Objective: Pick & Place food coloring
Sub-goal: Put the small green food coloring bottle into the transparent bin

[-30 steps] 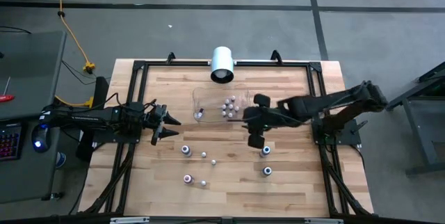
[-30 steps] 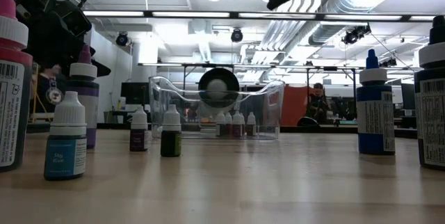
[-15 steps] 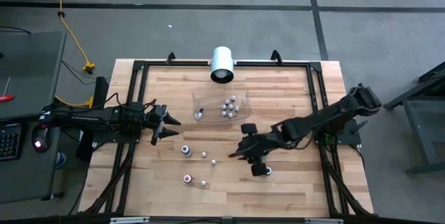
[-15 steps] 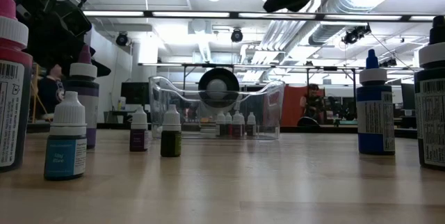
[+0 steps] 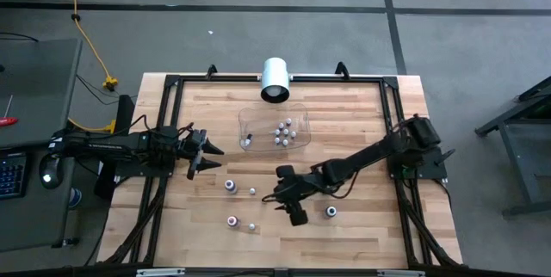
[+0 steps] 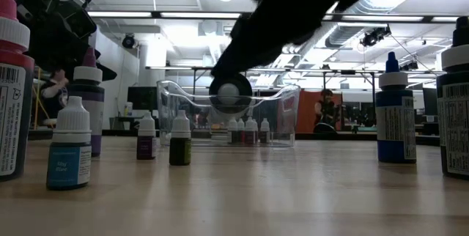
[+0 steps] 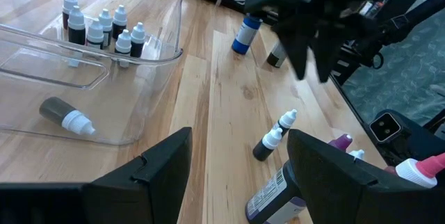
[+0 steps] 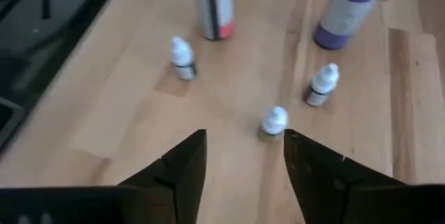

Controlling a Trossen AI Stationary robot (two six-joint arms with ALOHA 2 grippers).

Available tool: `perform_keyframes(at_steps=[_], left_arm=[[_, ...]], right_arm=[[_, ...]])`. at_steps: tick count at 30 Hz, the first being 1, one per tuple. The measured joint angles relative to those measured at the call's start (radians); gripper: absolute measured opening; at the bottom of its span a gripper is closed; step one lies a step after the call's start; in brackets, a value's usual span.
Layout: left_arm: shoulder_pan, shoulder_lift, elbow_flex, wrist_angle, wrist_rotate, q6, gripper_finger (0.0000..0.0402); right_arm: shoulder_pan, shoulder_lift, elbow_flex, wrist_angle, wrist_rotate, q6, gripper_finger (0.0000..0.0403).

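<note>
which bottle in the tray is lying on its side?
The dark bottle with the white cap, alone near one end of the clear tray. The other bottles in the tray stand upright in a cluster.

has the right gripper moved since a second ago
Yes. The right gripper has swung away from the clear tray, toward the loose bottles near the table's front.

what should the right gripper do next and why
Probably ease down over the small white-capped bottle just ahead and close on it. The right gripper is open and empty, with that bottle standing upright between its fingertips' line, still out on the table rather than in the clear tray.
</note>
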Motion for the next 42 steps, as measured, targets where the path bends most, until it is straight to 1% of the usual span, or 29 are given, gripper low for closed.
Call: perform_keyframes(at_steps=[6, 11, 20, 24, 42], left_arm=[[0.0, 0.0, 0.0, 0.0, 0.0, 0.0, 0.0234], [0.0, 0.0, 0.0, 0.0, 0.0, 0.0, 0.0234], [0.0, 0.0, 0.0, 0.0, 0.0, 0.0, 0.0234], [0.0, 0.0, 0.0, 0.0, 0.0, 0.0, 0.0234], [0.0, 0.0, 0.0, 0.0, 0.0, 0.0, 0.0234]], right_arm=[[-0.012, 0.051, 0.01, 0.046, 0.029, 0.0, 0.0194], [-0.014, 0.083, 0.048, 0.052, 0.031, 0.0, 0.0195], [-0.026, 0.132, 0.049, 0.058, 0.034, 0.028, 0.0195], [-0.03, 0.138, 0.049, 0.059, 0.037, 0.052, 0.0195], [-0.033, 0.138, 0.049, 0.084, 0.072, 0.064, 0.0195]])
